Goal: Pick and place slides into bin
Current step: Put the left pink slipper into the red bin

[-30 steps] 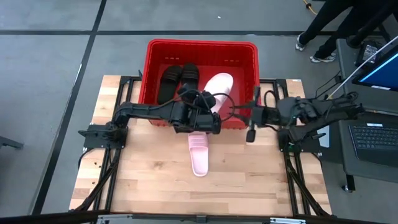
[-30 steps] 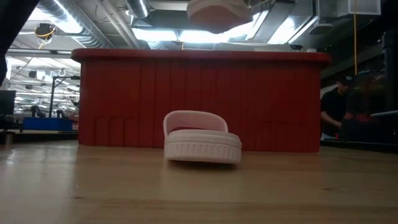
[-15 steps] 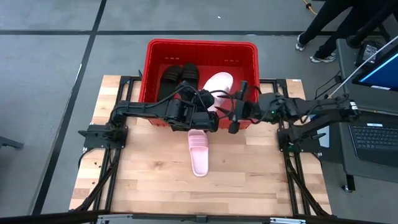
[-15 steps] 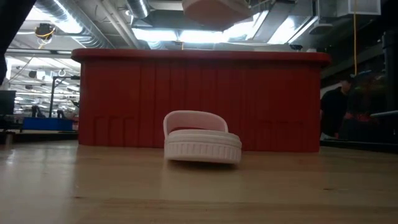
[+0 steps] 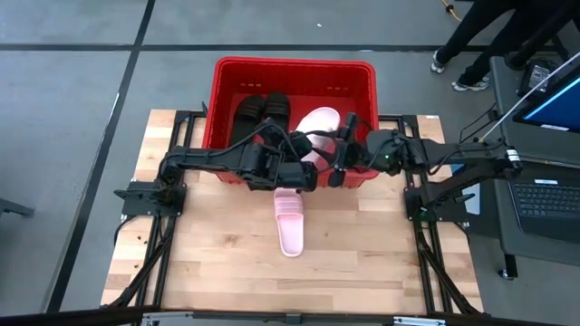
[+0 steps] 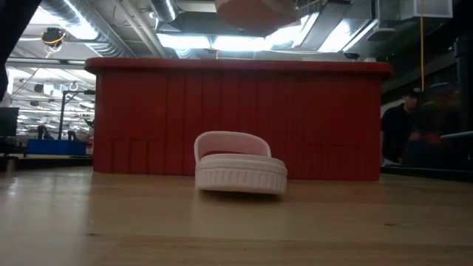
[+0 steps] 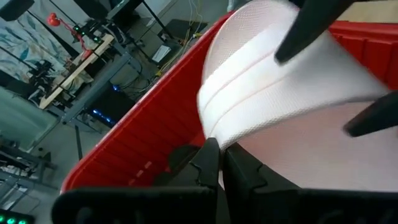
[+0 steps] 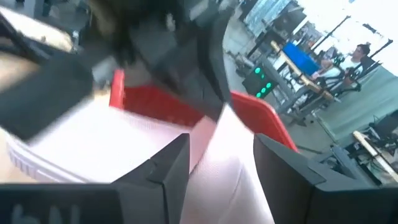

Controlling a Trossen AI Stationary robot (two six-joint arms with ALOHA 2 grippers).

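Observation:
A pale pink slide hangs over the right part of the red bin; it also shows as the pale pink slide above the bin's rim in the low view. My left gripper is shut on it. My right gripper is open, with one finger on each side of this slide's strap; whether they touch it I cannot tell. Two black slides lie in the bin's left part. A second pink slide rests sole-down on the table in front of the bin. My left gripper pinches the pink slide's edge, beside one end of the strap, between its two fingers. The fingers come from the table's left, close to level. The slide is lifted clear, above the bin's rim.
The bin's near wall stands right behind the pink slide on the table. Bare wooden table lies to the near side. People and a laptop are beyond the table's right edge.
My right gripper has moved toward the table's left, over to the pink slide held by my left gripper, and now stands around its strap. The held slide has stayed above the bin.

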